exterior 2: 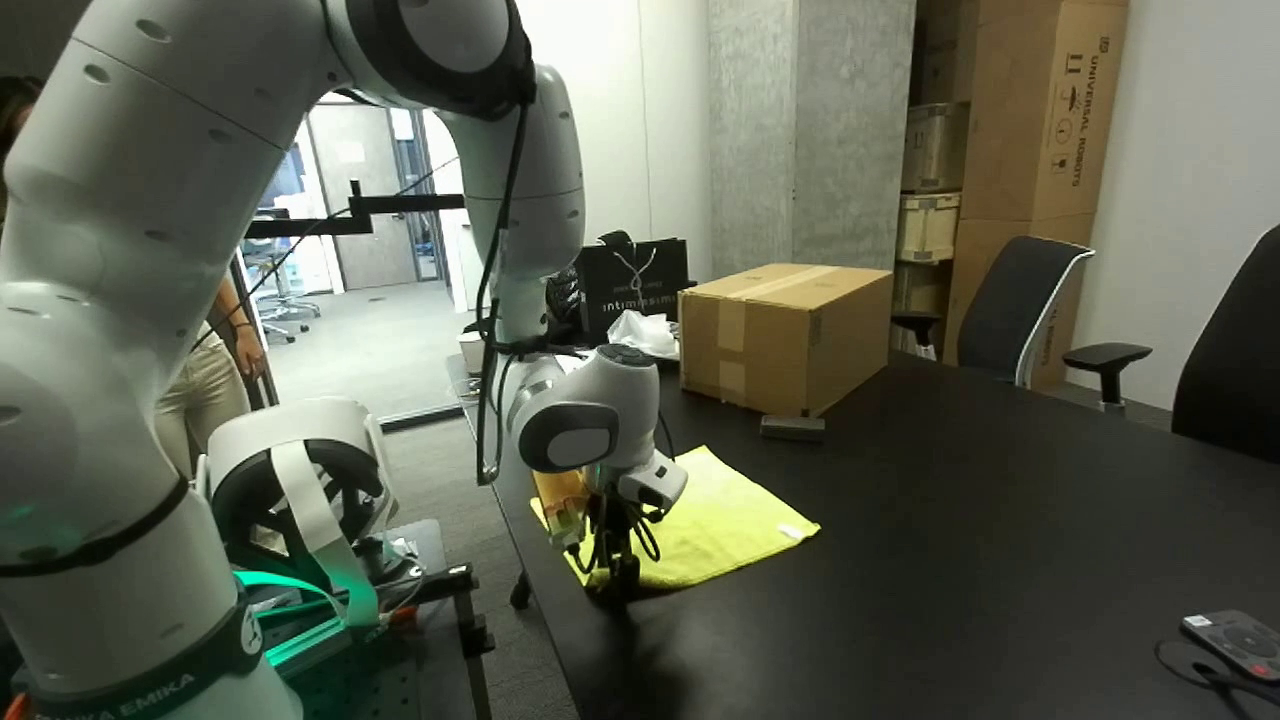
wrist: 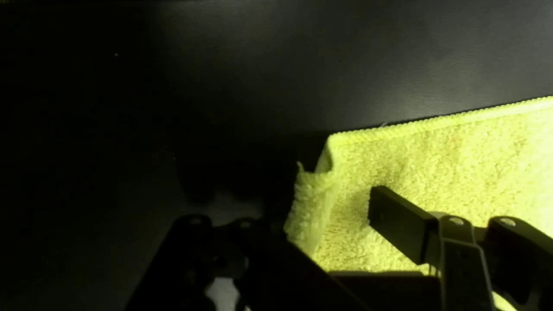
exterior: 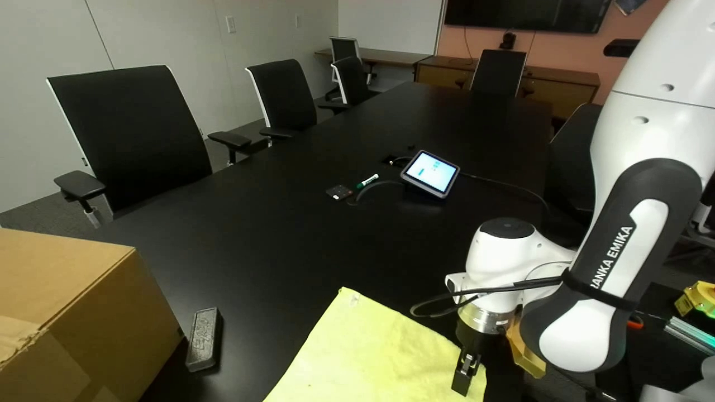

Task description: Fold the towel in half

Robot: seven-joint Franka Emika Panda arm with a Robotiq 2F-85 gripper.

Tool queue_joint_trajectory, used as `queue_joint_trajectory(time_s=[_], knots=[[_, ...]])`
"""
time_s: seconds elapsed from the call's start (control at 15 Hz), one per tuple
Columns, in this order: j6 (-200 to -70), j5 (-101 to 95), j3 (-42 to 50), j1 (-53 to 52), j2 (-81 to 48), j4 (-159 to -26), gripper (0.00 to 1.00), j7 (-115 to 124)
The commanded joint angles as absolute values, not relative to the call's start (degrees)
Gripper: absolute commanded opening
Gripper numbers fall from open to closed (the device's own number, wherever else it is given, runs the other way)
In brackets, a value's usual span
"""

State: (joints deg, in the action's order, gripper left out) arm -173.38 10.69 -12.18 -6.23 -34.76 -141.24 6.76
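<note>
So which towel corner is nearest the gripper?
The bunched towel corner near the middle of the wrist view; the gripper is right at it. In an exterior view, the others, including the tagged corner, lie farther off.

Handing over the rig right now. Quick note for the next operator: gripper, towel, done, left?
Gripper: low at the towel, jaws open. In the wrist view, a curled-up bit of edge near a corner sits between them; can't tell whether either side touches it.
Towel: spread out on the black table.
Done: jaws placed at the edge. No fold made yet.
Left: probably close on that edge, lift, carry it across to the opposite side, lay it down and release.
</note>
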Motion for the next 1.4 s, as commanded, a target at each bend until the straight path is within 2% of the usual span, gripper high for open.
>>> queue_joint_trajectory(time_s=[0.0,0.07,0.27,0.53,0.87,1.33], knots=[[-170.8,9.0,-9.7,-9.0,-32.9,-140.9,0.15,7.7],[-170.0,8.8,-9.4,-9.4,-32.2,-141.0,0.1,7.7],[-167.1,7.7,-8.0,-10.9,-30.5,-140.7,0.05,7.7],[-162.7,5.2,-6.0,-12.3,-29.4,-139.6,0.09,7.6],[-158.2,3.2,-6.0,-11.5,-29.2,-136.0,0.01,6.5],[-146.8,1.8,-5.7,-11.4,-30.7,-122.2,0.02,5.7]])
